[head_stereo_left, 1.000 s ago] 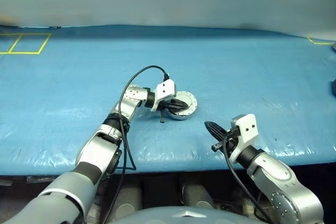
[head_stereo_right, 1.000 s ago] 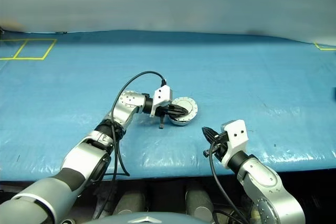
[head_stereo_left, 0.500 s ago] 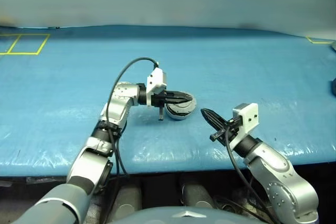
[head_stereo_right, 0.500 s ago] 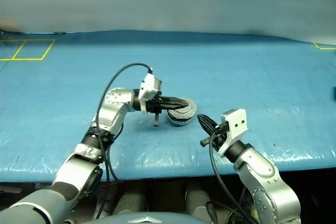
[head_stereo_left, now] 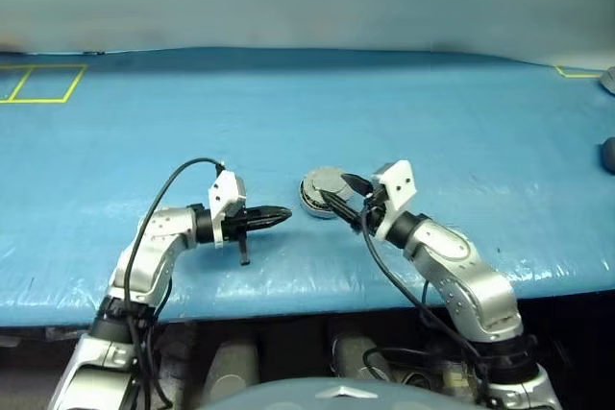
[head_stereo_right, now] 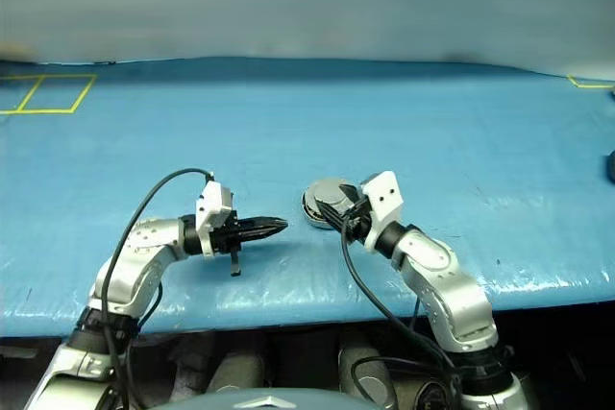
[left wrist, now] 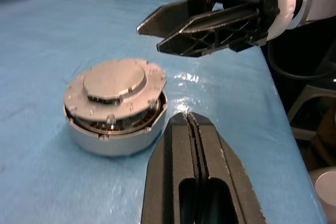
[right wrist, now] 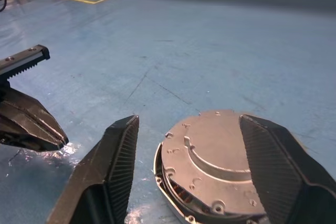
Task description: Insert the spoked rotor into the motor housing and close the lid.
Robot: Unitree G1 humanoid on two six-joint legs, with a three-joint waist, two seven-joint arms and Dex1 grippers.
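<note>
Motor housing (left wrist: 113, 124), a round shallow silver metal cup with copper-coloured windings visible at its rim, is seen resting on the blue plastic-covered table (head_stereo_left: 432, 112), near the middle and towards the front edge. Its round silver-grey lid (right wrist: 220, 163) is lying down on top, plain face up. The right gripper (right wrist: 189, 169) is held with its two black fingers spread apart, both above the right edge of the housing, neither clearly touching it. The left gripper (head_stereo_left: 274, 216) is held with its fingers pressed together, empty, just beside the housing on the robot's left, with bare sheet between. Open table is left on the far side and both flanks. Yellow tape lines (head_stereo_left: 38, 84) are marked at the far left corner. A pale wall is seen beyond the table.
</note>
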